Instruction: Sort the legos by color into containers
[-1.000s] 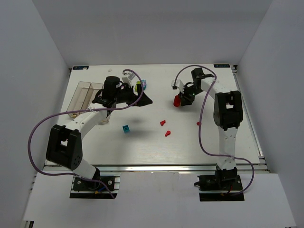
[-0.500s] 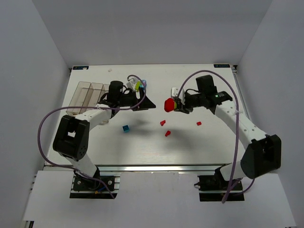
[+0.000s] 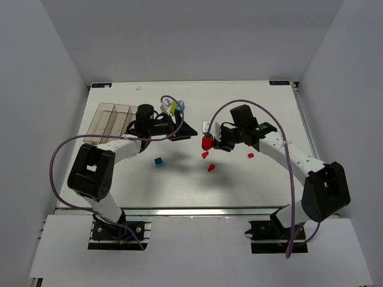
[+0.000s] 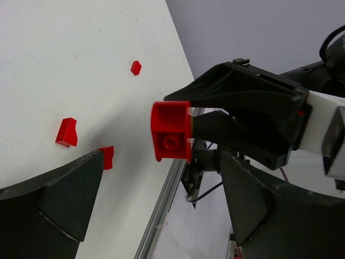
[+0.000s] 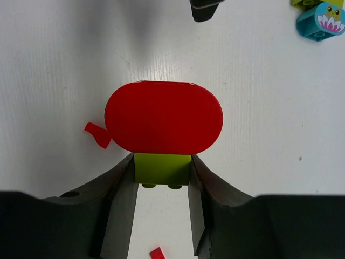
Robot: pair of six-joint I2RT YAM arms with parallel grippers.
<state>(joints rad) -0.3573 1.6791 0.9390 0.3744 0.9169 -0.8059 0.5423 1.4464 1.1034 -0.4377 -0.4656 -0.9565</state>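
My right gripper (image 3: 210, 142) (image 5: 161, 162) is shut on a lime green brick (image 5: 162, 169) that has a red rounded piece (image 5: 163, 117) (image 3: 207, 143) fixed to its far side, held above the table's middle. It shows in the left wrist view (image 4: 171, 131) too. My left gripper (image 3: 181, 129) (image 4: 161, 181) is open and empty, just left of it, pointing at it. The three clear containers (image 3: 111, 119) stand at the far left, behind the left arm. A cyan brick (image 3: 158, 162) lies on the table. Red bits (image 3: 204, 154) (image 3: 210, 168) (image 3: 251, 155) lie under and beside the right gripper.
A lime brick (image 3: 175, 108) and a cyan brick with a flower picture (image 3: 181, 105) (image 5: 321, 19) lie behind the left gripper. More red bits show in the wrist views (image 4: 66, 132) (image 4: 136, 67) (image 5: 97, 134). White walls enclose the table.
My right arm has swung left and forward, carrying the red piece from the back right toward the table's middle. My left gripper has turned slightly to face it.
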